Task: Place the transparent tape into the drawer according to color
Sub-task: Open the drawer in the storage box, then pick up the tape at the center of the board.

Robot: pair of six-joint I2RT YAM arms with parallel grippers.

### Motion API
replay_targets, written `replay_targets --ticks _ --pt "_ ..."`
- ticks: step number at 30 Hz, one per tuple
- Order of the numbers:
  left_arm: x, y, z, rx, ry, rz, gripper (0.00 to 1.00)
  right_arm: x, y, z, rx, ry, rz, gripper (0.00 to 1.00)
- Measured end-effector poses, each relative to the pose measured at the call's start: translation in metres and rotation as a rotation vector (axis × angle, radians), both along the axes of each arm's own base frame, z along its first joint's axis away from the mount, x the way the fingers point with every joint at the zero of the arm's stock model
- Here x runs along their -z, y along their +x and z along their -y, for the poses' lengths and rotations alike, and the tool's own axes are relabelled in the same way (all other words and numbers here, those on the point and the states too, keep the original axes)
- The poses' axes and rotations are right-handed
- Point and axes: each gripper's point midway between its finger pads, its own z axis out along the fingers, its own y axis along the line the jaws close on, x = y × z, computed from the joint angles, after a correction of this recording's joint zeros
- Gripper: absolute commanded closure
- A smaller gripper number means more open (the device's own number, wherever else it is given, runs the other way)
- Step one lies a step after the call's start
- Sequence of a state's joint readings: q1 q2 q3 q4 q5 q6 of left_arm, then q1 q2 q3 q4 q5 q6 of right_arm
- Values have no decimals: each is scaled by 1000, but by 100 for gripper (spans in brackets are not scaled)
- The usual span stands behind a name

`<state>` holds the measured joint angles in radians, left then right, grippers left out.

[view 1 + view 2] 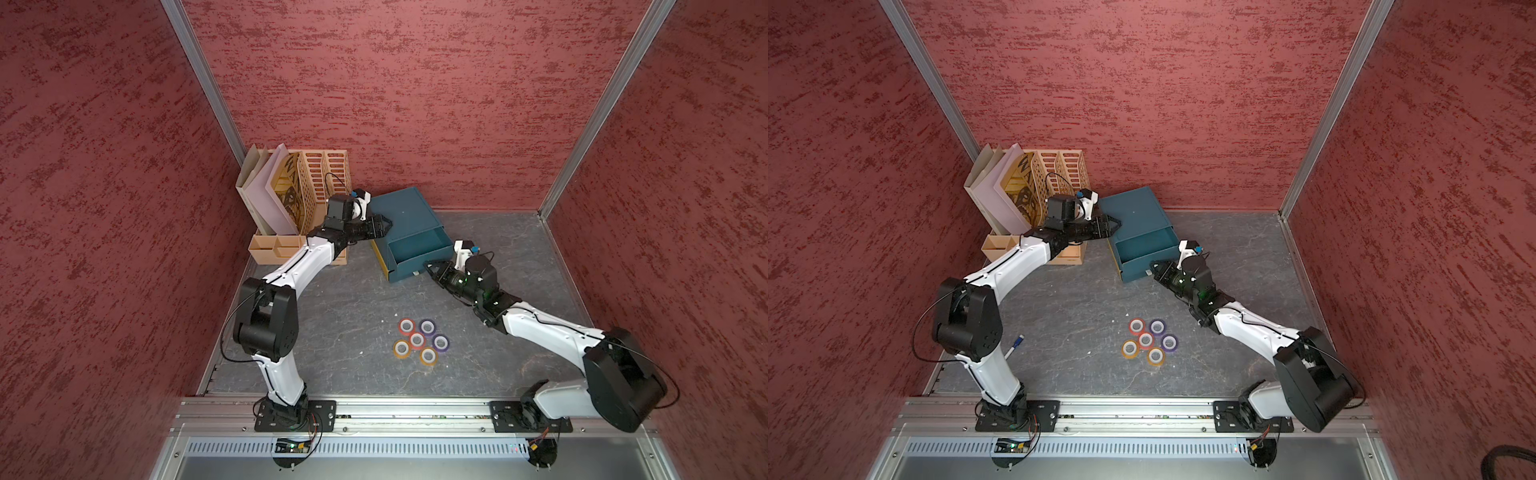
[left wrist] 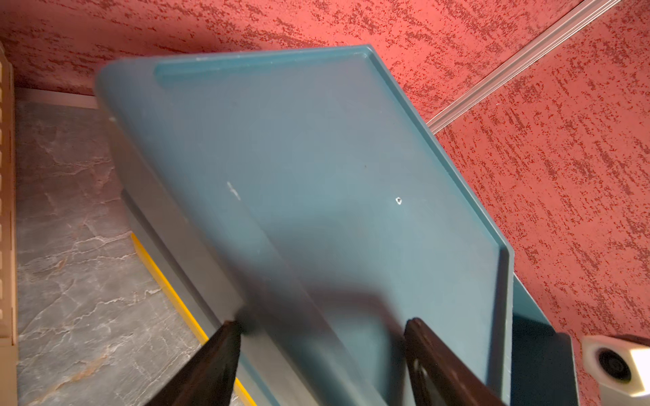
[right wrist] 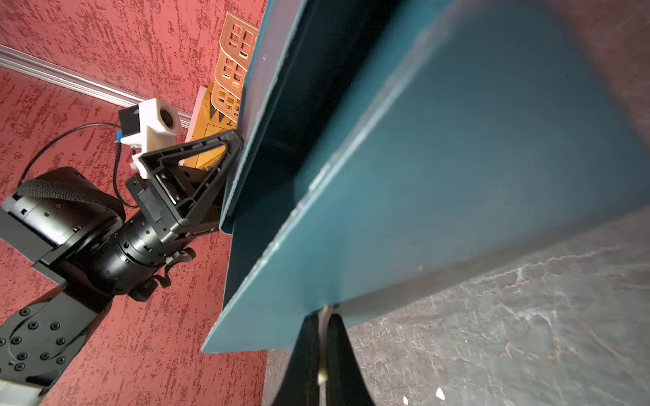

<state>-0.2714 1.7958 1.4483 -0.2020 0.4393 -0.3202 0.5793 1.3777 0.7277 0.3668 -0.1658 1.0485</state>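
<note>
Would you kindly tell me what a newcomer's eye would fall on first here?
The teal box at the back of the table stands out, its drawer pulled open, with the right tool shut on the pull tab and the left tool open at the box's top edge. Next come six small tape rolls, red, purple and orange, clustered nearer the front.
</note>
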Motion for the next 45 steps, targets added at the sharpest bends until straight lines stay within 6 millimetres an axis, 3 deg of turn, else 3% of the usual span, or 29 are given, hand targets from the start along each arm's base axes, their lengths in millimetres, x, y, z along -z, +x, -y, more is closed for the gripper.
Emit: replay_targets --ticks 17,18,19,25,29,36,42,45 --pt "0 26 2 -3 3 21 23 0 -13 -8 8 -16 -8 100" --pt "0 26 2 -3 3 21 22 1 -13 -7 9 -17 -8 93" --pt "0 26 2 -2 3 22 20 1 -14 -8 10 -18 -9 79" --pt "3 27 2 -4 -1 37 8 -2 -20 -6 10 -48 4 29" --pt "4 18 0 -5 1 36 0 -13 -26 0 12 -77 32 5" --pt "-20 0 -6 -6 -9 79 0 -18 -40 13 5 -141 31 2" --pt "-49 -30 -14 -6 -24 136 0 -14 -62 28 -36 -266 -1 2" --pt "-53 -46 -17 -3 -28 143 0 -15 -74 37 -72 -353 -15 2"
